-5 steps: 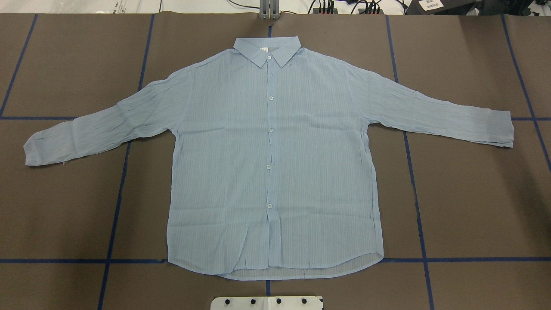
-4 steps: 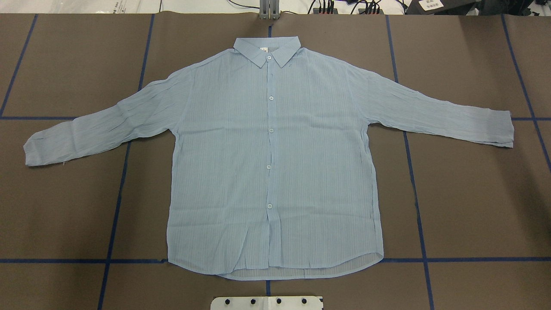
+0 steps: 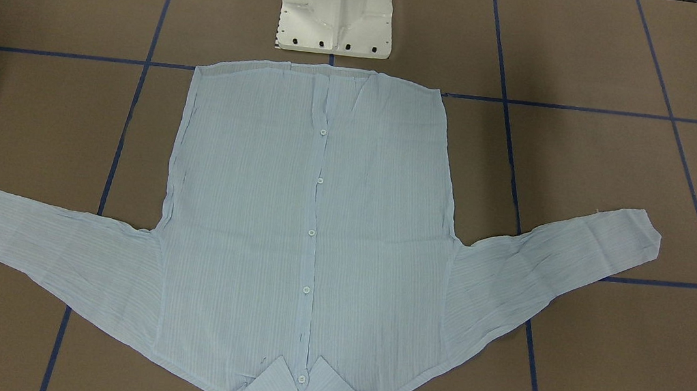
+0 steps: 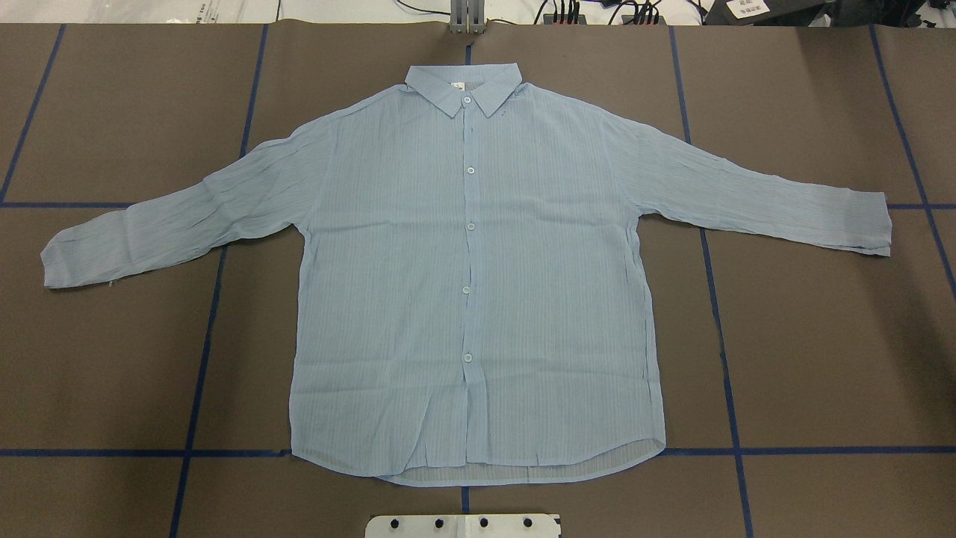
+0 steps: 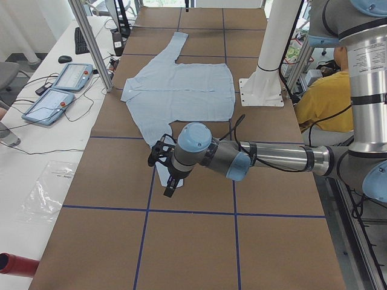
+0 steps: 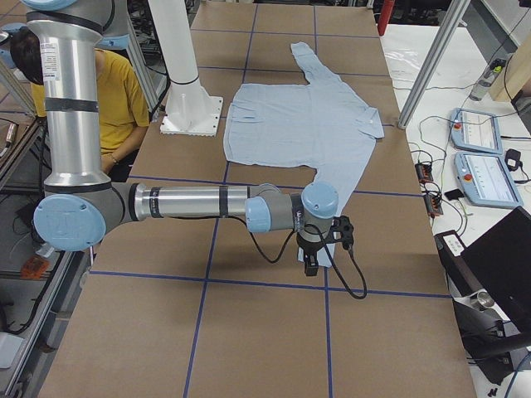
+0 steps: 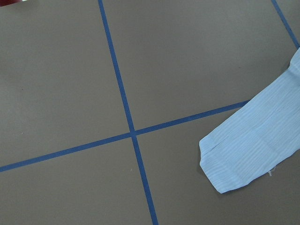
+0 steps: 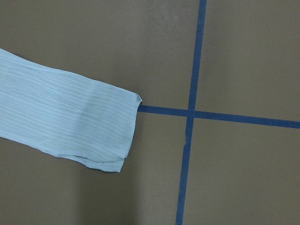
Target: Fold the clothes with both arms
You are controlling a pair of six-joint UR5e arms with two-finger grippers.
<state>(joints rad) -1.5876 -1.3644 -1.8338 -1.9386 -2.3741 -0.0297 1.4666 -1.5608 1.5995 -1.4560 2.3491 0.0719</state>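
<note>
You are looking at a brown counter (image 4: 821, 359) ruled into squares by blue tape lines (image 4: 723, 351).

Your left pincer (image 5: 170, 191) hangs over it on the outstretched left arm (image 5: 272, 158), near the cuff of the left sleeve (image 4: 149, 232). It shows only from the side, so you cannot tell how far open it is, but it has hold of nothing. Its wrist camera looks down on that cuff beside a tape crossing.

Your right pincer (image 6: 309, 267) hangs the same way on the right arm (image 6: 191, 201), near the cuff of the right sleeve (image 4: 784, 209). Here too you cannot tell its opening, but it holds nothing.

Between them lies the shirt (image 4: 470, 284), flat and front up in the middle of the counter:
- Its long axis runs near to far.
- The hem (image 4: 478, 472) is at the near edge, just beside the white pedestal (image 3: 337, 10).
- The collar (image 4: 463, 86) points to the far side.
- The sleeves spread left and right, angled a little toward the near side.

Count one shirt, two sleeves, five white buttons (image 4: 470, 226) down the front, two arms and two pincers.

Against the overhead view from under a second ago, the shirt has not shifted and its creases are the same.
</note>
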